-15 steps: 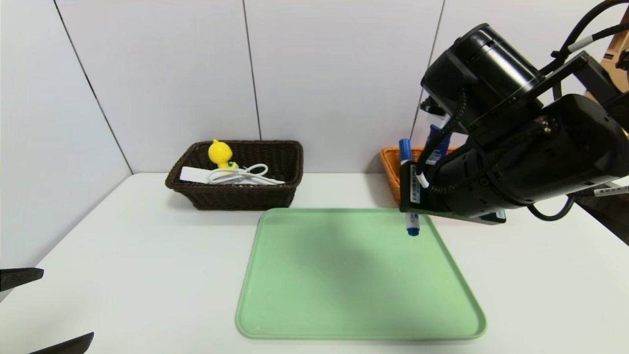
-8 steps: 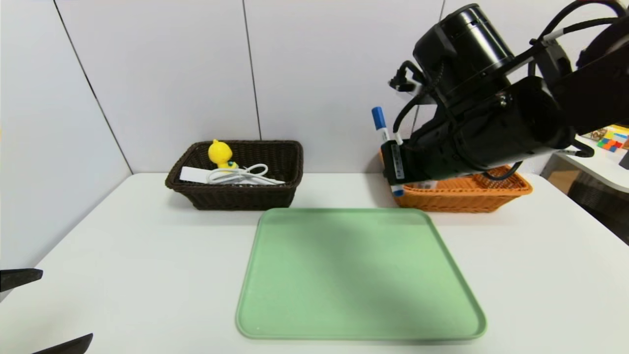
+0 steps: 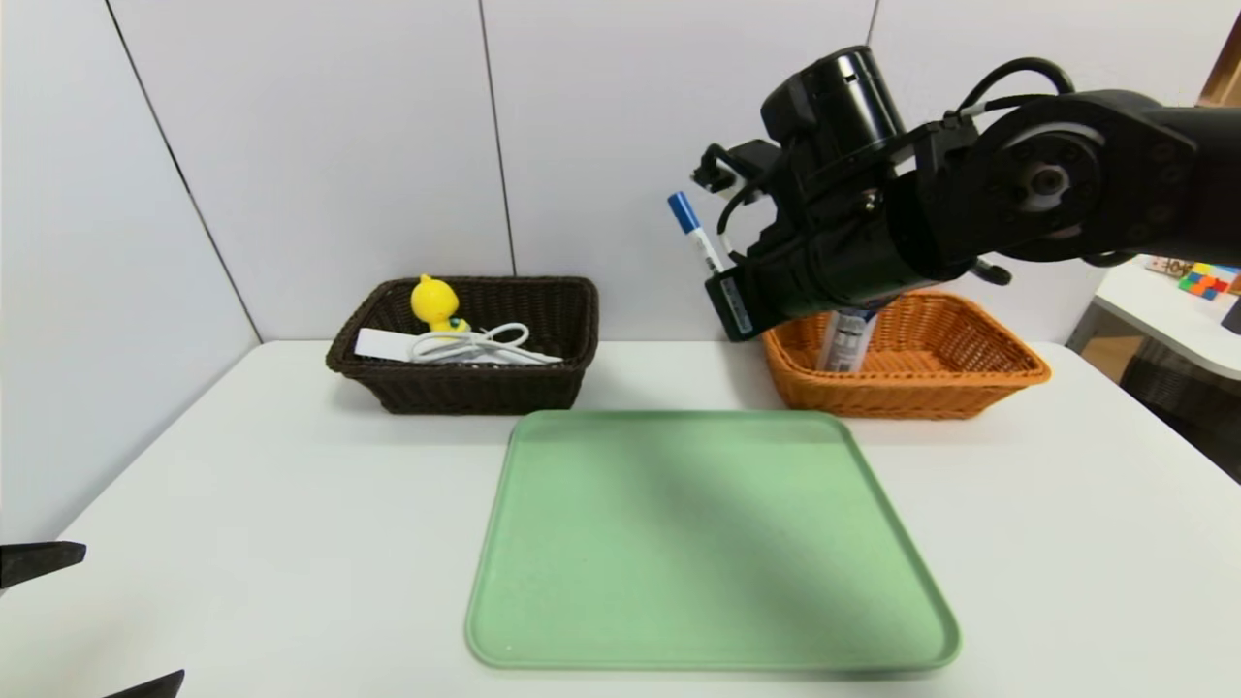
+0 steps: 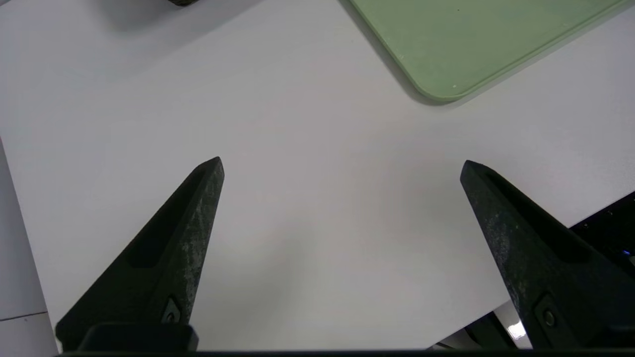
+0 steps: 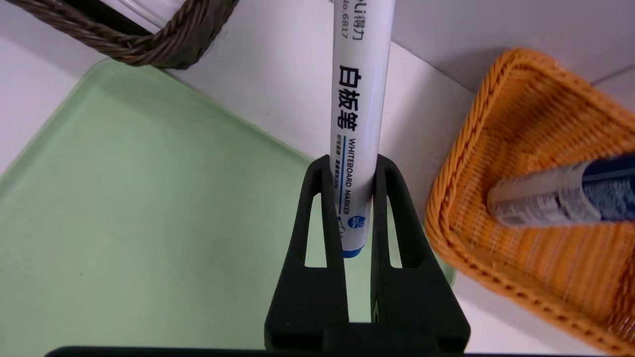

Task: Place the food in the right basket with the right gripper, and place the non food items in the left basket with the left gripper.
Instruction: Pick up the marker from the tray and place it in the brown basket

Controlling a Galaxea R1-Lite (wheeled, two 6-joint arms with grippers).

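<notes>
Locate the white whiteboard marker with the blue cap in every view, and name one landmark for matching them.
Head view: white whiteboard marker, upper middle, cap up, held in the right claw.
Left wrist view: not in it.
Right wrist view: centre, clamped between the black fingers.
Shared landmark: flat green plastic tray.

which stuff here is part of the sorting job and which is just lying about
Part of the job:
marker in the right gripper
can in the orange basket
duck and power strip in the dark basket
left gripper, open, idle

Just lying about:
green tray
table
</notes>
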